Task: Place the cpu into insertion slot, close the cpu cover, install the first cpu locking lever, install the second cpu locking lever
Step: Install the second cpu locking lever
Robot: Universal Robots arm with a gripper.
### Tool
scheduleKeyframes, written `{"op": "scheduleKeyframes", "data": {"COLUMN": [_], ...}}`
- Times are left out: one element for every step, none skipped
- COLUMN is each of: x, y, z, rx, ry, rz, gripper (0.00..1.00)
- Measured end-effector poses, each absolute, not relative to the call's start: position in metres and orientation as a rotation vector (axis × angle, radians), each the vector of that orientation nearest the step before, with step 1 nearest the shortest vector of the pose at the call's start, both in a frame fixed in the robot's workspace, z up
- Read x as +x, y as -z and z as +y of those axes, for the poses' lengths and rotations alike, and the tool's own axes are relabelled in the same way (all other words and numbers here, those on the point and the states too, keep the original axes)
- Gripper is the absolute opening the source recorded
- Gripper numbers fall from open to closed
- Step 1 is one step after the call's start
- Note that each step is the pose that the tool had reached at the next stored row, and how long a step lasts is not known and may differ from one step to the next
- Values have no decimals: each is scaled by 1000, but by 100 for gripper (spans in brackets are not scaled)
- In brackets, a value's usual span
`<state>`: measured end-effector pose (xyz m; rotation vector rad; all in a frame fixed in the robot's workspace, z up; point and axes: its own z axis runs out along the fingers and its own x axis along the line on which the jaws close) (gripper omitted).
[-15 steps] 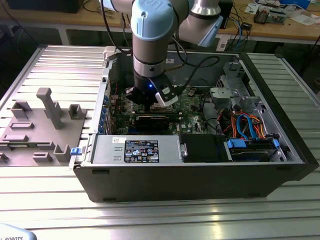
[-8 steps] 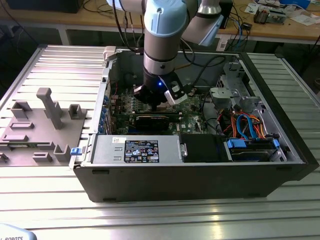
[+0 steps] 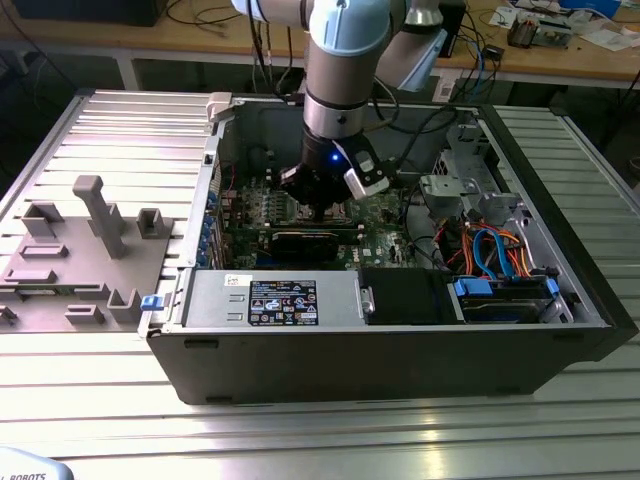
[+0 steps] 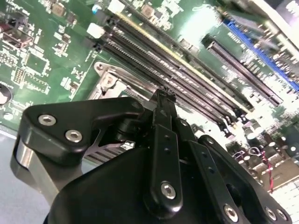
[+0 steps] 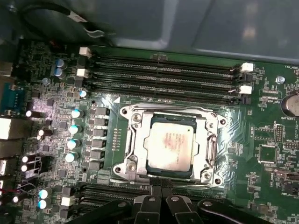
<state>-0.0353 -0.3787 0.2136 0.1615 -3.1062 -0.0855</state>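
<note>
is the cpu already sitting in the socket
Yes, in the first wrist view the small square silver-grey metal-topped cpu lies flat inside the silvery-rimmed square insertion slot, with the thin silvery metal cpu cover framing it.

Grey arm (image 3: 345, 60), blue LED; blk gripper (image 4: 164, 100), silver screws.

gripper (image 5: 161, 190): body cut off by frame edge | insertion slot (image 5: 140, 156): contacts hidden under cpu (image 5: 171, 143) | locking levers: partly visible

Ribbed metal table (image 3: 90, 400); open computer case (image 3: 400, 340) and grey fixture block (image 3: 75, 260) on it.
</note>
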Motion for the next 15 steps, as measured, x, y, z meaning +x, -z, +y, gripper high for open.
{"op": "scheduleKeyframes", "data": {"x": [-33,-31,-28,-28,-27,-26,-25,-24,-23,-23,-23,-22,-22,-22,-22], "y": [-214,-214,-214,-214,-214,-214,-214,-214,-214,-214,-215,-216,-218,-221,-224], "z": [-374,-372,-368,-366,-364,-361,-358,-354,-350,-348,-347,-346,-345,-345,-344], "rx": [161,161,161,160,160,160,160,160,159,159,159,159,158,158,158], "ry": [76,69,59,51,40,28,8,-9,-28,-39,-47,-57,-68,-79,-85], "rz": [-3105,-3105,-3104,-3104,-3104,-3103,-3103,-3102,-3101,-3101,-3100,-3100,-3099,-3098,-3098], "gripper": [11,11,11,11,11,11,11,11,11,11,11,11,11,11,11]}}
